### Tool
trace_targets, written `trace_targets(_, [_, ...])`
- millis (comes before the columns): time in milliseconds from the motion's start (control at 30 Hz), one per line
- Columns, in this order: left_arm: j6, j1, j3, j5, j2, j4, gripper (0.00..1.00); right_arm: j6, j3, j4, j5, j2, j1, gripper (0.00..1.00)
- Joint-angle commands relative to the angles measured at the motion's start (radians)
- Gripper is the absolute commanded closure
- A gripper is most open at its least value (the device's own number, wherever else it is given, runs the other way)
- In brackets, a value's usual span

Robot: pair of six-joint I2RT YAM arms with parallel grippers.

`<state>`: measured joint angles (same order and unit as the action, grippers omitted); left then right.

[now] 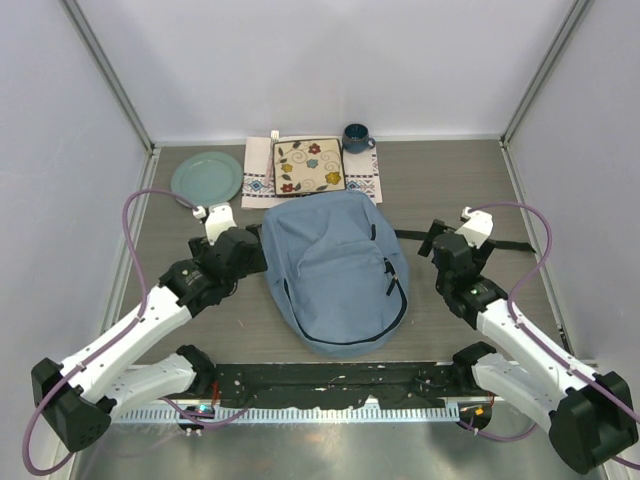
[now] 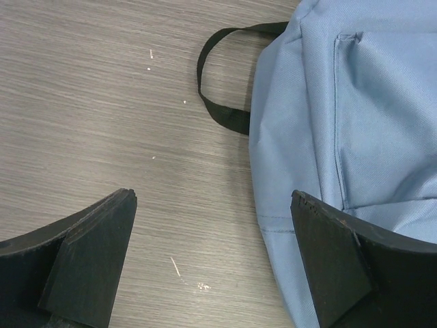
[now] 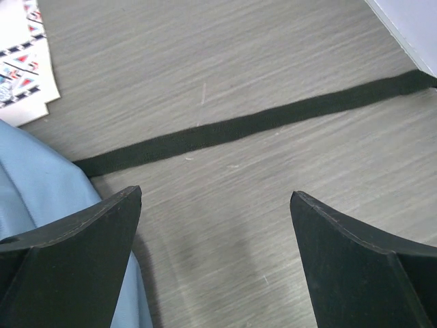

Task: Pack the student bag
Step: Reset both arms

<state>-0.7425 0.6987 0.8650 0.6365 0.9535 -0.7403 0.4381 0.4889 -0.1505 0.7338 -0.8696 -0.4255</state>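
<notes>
The grey wood-grain tabletop (image 1: 470,190) is carrying the student bag (image 1: 335,270) at its middle — behind it are lying a teal plate (image 1: 206,177), an embroidered mat (image 1: 258,175) and a blue mug (image 1: 356,137).

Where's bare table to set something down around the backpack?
Barest is the far-right corner, right of the mug and beyond the black strap. Another patch lies between the backpack and the right arm. Far left and middle are crowded: teal plate, cloth mat, patterned plate.

**Item counts**

1 student bag (image 1: 335,270), bench centre. Along the far edge: 2 plates, round teal plate (image 1: 206,177) and square floral plate (image 1: 309,165); 1 blue mug (image 1: 355,137); 1 cloth mat (image 1: 258,185). 2 claws: left claw (image 2: 212,198), right claw (image 3: 215,195).
</notes>
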Motion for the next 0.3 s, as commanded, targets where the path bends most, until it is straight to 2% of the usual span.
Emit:
trace_targets(0, [0.035,-0.007,-0.012,0.006,-0.004,0.056,0.00,-0.036,-0.021,0.248,-0.054,0.032,-0.005,0.04])
trace_targets(133, [0.043,-0.010,-0.014,-0.014,-0.012,0.041,0.00,-0.016,-0.039,0.330,-0.025,0.003,-0.006,0.04])
trace_targets(267, [0.061,-0.022,-0.032,-0.037,-0.041,0.056,0.01,-0.195,-0.038,0.336,0.047,-0.040,-0.004,0.04])
